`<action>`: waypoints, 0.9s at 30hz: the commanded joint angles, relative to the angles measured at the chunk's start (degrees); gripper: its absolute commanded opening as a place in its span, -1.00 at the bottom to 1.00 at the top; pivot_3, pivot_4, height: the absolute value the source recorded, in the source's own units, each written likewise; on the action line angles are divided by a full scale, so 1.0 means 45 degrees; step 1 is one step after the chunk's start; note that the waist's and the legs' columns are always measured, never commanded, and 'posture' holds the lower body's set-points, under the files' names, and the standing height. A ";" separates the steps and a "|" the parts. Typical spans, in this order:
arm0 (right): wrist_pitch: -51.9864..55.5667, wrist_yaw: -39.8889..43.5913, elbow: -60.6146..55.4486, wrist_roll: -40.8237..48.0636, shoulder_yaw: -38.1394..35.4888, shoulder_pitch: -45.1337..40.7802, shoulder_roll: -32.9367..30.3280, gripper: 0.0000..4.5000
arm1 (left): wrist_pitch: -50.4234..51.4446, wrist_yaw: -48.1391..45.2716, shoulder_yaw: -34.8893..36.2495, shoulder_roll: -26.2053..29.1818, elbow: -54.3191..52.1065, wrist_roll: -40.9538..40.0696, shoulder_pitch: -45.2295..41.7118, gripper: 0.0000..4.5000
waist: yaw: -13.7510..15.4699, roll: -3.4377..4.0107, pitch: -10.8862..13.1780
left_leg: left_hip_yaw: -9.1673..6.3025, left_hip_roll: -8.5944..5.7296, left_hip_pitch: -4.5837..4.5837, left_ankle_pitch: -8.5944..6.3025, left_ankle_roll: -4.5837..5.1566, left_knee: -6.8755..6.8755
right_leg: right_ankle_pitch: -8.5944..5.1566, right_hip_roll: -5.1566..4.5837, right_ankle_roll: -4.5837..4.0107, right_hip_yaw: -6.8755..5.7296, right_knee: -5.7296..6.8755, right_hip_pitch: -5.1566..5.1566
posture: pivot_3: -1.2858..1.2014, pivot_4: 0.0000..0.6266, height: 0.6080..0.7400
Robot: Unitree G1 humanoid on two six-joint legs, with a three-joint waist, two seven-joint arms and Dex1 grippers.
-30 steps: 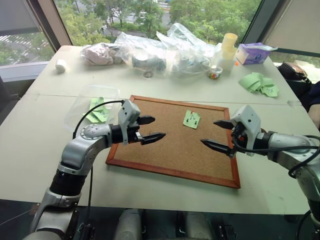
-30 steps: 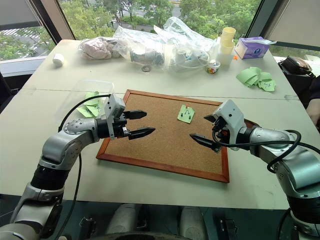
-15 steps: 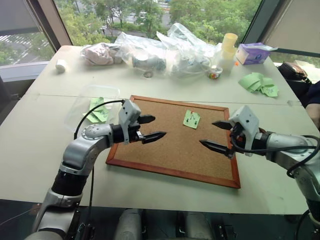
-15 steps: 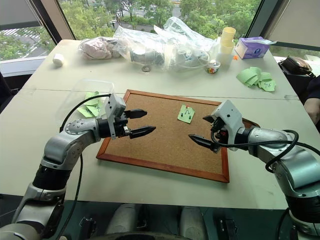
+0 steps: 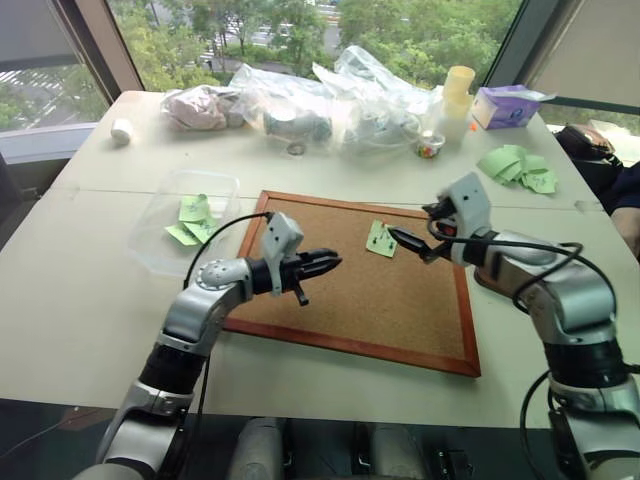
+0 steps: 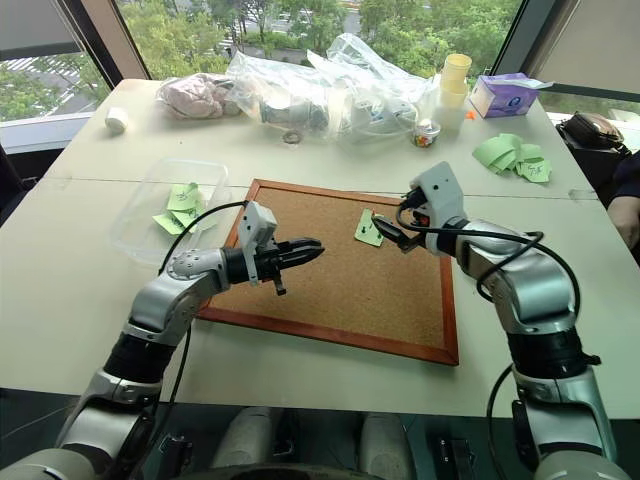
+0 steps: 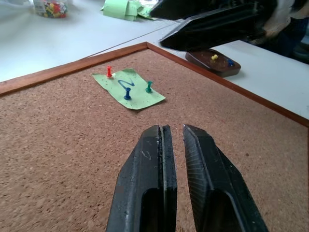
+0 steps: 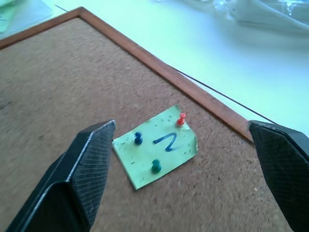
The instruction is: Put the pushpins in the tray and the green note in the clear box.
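The green note lies on the corkboard, held by three pushpins: a red pushpin, a blue pushpin and a green pushpin. My right gripper hangs open just right of the note, its fingers spread wide on both sides of it. My left gripper is shut on nothing, low over the board's left half and pointing at the note. The tray sits beyond the board's right edge with a yellow and a blue pin in it. The clear box stands left of the board and holds green slips.
Wrinkly plastic bags crowd the far side of the table, with stacked cups, a purple tissue box and a small jar of pins. A bunch of pale green slips lies at the far right. A white roll sits far left.
My right gripper has swung forward and left up to the note, still open. My left gripper has shut and shifted right and down over the board.
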 commanded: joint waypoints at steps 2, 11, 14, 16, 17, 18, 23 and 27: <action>-0.0274 -0.0608 0.1218 -0.0883 0.0354 -0.0937 0.0680 1.00 | -0.1093 0.0247 -0.0091 -0.0702 0.0821 0.0476 -0.0490 -0.74 | -0.0006 0.0002 -0.0001 | 0.0001 -0.0001 0.0001 0.0001 -0.0001 0.0000 | 0.0000 0.0001 0.0000 -0.0001 0.0000 0.0000 | 0.03 -0.52 1.00; -0.1765 -0.1161 0.4913 -0.2293 0.0738 -0.2539 0.2364 1.00 | -0.2389 0.0511 -0.0516 -0.1381 0.2230 0.1664 -0.0299 -0.74 | -0.0127 0.0006 -0.0003 | 0.0009 0.0001 0.0002 0.0005 -0.0008 -0.0006 | 0.0000 0.0007 0.0000 -0.0001 0.0003 -0.0004 | 0.03 -0.52 1.00; -0.1922 -0.1134 0.5312 -0.2472 0.0682 -0.2604 0.2570 1.00 | -0.2430 0.0532 -0.0501 -0.1394 0.2178 0.1739 -0.0136 -0.74 | -0.0129 0.0008 -0.0004 | 0.0008 0.0004 0.0003 0.0005 -0.0010 -0.0006 | 0.0000 0.0006 0.0001 -0.0001 0.0004 -0.0003 | 0.03 -0.52 1.00; -0.2054 -0.1055 0.5470 -0.2639 0.0750 -0.2549 0.2584 0.88 | -0.2444 0.0558 -0.0483 -0.1396 0.2150 0.1796 -0.0059 -0.76 | -0.0143 0.0010 -0.0006 | 0.0009 0.0005 0.0003 0.0005 -0.0010 -0.0006 | 0.0000 0.0006 0.0001 -0.0001 0.0004 -0.0003 | 0.03 -0.52 1.00; -0.2079 -0.1023 0.5497 -0.2699 0.0764 -0.2505 0.2589 0.75 | -0.2450 0.0568 -0.0474 -0.1401 0.2141 0.1817 -0.0041 -0.77 | -0.0142 0.0011 -0.0006 | 0.0009 0.0006 0.0003 0.0005 -0.0010 -0.0007 | 0.0000 0.0006 0.0000 -0.0001 0.0003 -0.0003 | 0.03 -0.52 1.00; -0.2100 -0.0977 0.5511 -0.2786 0.0811 -0.2462 0.2582 0.61 | -0.2456 0.0575 -0.0464 -0.1400 0.2150 0.1827 -0.0037 -0.77 | -0.0145 0.0011 -0.0006 | 0.0007 0.0008 0.0003 0.0005 -0.0010 -0.0007 | 0.0000 0.0007 0.0001 -0.0001 0.0003 -0.0003 | 0.03 -0.52 1.00; -0.2060 -0.0753 0.5266 -0.3012 0.0876 -0.2288 0.2581 -0.56 | -0.2361 0.0704 -0.0480 -0.1344 0.2239 0.1947 -0.0041 -0.77 | -0.0259 0.0013 -0.0007 | 0.0006 0.0010 0.0003 0.0006 -0.0010 -0.0008 | 0.0000 0.0006 0.0000 -0.0001 0.0003 -0.0002 | 0.03 -0.52 1.00; -0.1710 -0.0481 0.4617 -0.2913 0.0848 -0.2125 0.2484 -0.98 | -0.2328 0.0854 -0.0651 -0.1217 0.2461 0.2347 -0.0032 -0.77 | -0.0283 0.0015 -0.0008 | 0.0005 0.0010 0.0003 0.0006 -0.0011 -0.0008 | 0.0000 0.0006 0.0001 -0.0002 0.0006 -0.0002 | 0.03 -0.52 1.00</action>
